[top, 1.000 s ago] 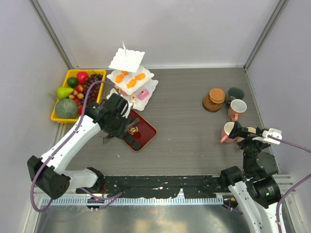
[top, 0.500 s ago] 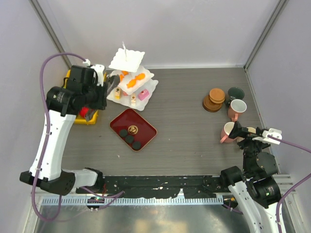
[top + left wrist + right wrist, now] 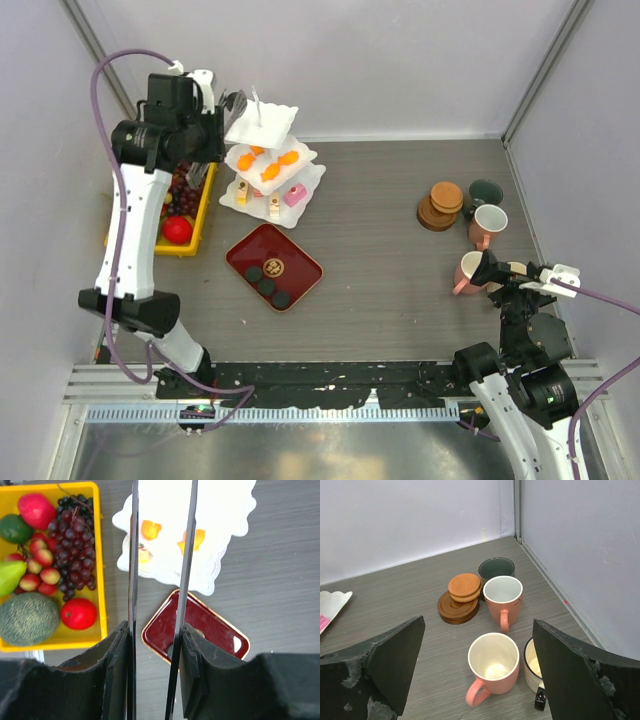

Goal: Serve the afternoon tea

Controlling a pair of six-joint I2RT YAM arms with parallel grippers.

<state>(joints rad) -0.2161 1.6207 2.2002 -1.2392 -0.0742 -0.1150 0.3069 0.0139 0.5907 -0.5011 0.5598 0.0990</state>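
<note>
1. Yellow tray (image 3: 196, 241) of fruit (image 3: 75, 545), at the far left edge of the tabletop (image 3: 380, 230).
2. Left end effector (image 3: 222, 106), raised above the back left corner, between the yellow tray and the stand. It is clamped on the metal tongs (image 3: 187, 555), whose two blades run forward between its fingers (image 3: 119, 660). The tong tips lie out of the wrist view.
3. White three-tier stand (image 3: 262, 124), upright, just right of the yellow tray. Orange pastries (image 3: 267, 166) sit on its middle tier; pink and cream pastries (image 3: 293, 195) sit on its lowest tier.
4. Red tray (image 3: 300, 262), nearer than the stand and apart from it, carrying black round pastries (image 3: 268, 286).
5. Brown coasters (image 3: 462, 597), stacked in two overlapping piles, well to the right.
6. Green mug (image 3: 496, 569), touching the coasters at the back.
7. Two pink mugs (image 3: 502, 597), upright, one nearer than the other.
8. Beige mug (image 3: 536, 665), just right of the nearer pink one.
9. Right end effector (image 3: 479, 625), fingers spread wide and holding nothing, hovering over the near side of the mugs.
</note>
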